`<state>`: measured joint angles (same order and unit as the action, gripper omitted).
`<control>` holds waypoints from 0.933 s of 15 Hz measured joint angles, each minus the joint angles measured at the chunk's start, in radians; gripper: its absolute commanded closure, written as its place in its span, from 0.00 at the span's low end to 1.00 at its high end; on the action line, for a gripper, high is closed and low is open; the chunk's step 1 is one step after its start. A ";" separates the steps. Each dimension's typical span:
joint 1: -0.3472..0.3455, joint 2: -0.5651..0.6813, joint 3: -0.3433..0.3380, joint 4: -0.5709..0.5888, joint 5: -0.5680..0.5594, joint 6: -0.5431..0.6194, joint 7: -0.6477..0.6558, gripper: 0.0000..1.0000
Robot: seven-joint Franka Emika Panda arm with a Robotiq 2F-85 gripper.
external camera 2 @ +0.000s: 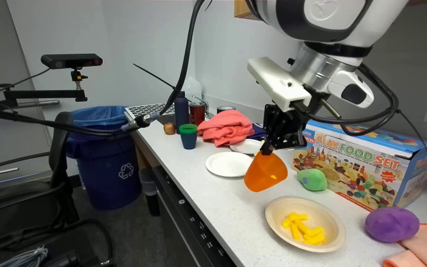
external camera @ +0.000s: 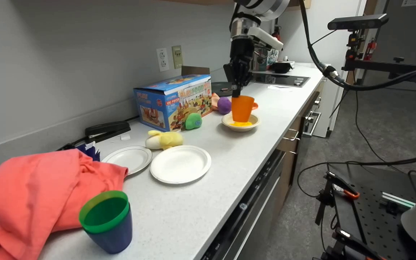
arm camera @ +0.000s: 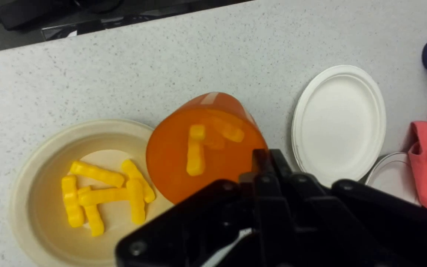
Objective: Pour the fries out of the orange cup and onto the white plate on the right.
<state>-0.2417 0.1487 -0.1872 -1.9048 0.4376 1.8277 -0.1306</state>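
"What do we have in the tool?"

"Our gripper (arm camera: 268,158) is clamped on the rim of the orange cup (arm camera: 217,163), mid-frame in the wrist view."

"How does its long axis run?"

"Slanted. In an exterior view the cup (external camera 2: 263,172) leans; in the wrist view its narrow end points to the top of the frame. At least two fries (arm camera: 195,157) show inside it."

"And where do we take it?"

"The cream bowl (arm camera: 46,174) lies just left of the cup in the wrist view, overlapped by it there and holding more fries (arm camera: 104,195); the white plate (arm camera: 341,124) sits at centre right, apart."

"Which one does the task mean?"

"We can't be sure. With fries in the bowl, we guess leftward, mouth tipped that way."
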 measured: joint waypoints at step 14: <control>-0.185 0.277 -0.032 0.284 0.347 -0.366 0.011 0.99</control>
<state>-0.4265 0.4261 -0.2197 -1.6206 0.7842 1.4617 -0.1191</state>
